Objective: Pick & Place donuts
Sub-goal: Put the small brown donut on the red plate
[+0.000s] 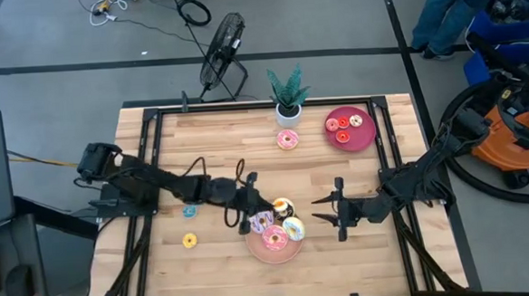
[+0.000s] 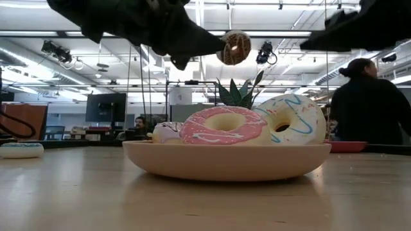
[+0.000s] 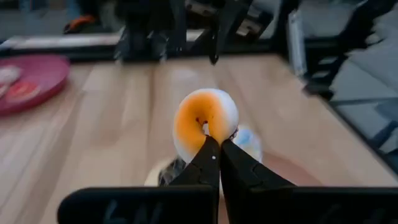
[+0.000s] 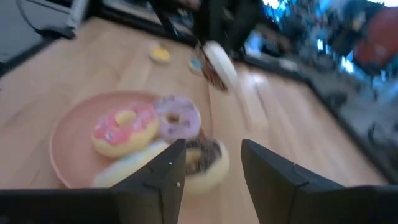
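- The left gripper (image 1: 266,209) is clamped on a small donut (image 1: 283,207), pinching its rim and holding it in the air just above the far edge of the pink plate (image 1: 256,249).
- From the left wrist view the donut (image 3: 205,123) hangs on edge between the closed fingertips; its icing looks white and brown, though blur makes that uncertain.
- It seems light, stiff and a bit slick, so the rim is the sensible place to hold it.
- Four bigger donuts already lie on that plate, a pink one (image 1: 275,237) among them.
- The right gripper (image 1: 332,210) waits beside the plate over the counter (image 1: 209,133), fingers spread and empty.
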